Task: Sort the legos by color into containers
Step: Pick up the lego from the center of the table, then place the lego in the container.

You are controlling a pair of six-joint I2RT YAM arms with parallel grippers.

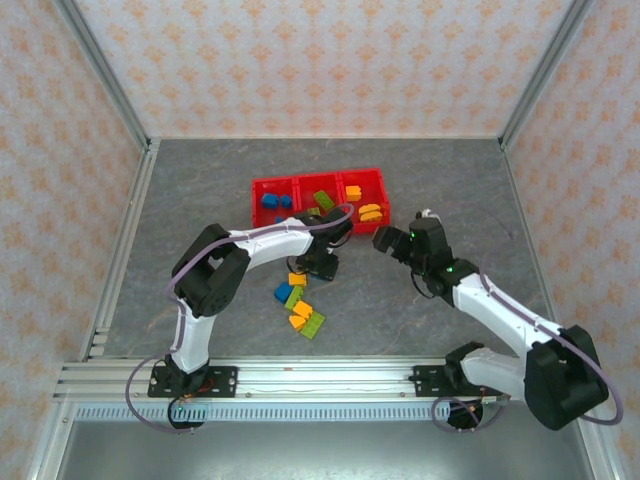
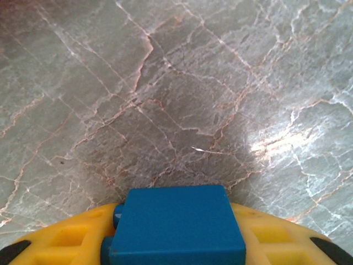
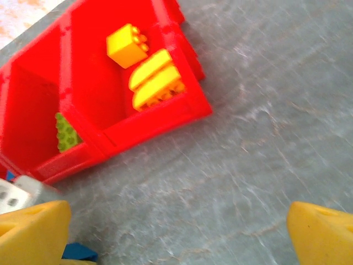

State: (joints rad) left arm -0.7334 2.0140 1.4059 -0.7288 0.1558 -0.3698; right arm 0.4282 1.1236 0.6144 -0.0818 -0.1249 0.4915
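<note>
Your left gripper (image 1: pixel 318 266) is clamping a blue lego (image 2: pixel 176 226); your right gripper (image 3: pixel 176 234) is standing wide open, empty. Any weak clamp is risking a drop before the containers (image 1: pixel 256 195).

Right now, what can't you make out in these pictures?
Top view: middle bin's contents, partly covered by the left arm.
Left wrist view: blue brick, near end cut off by the bottom edge.
Right wrist view: green brick, partly hidden by the bin wall.
</note>
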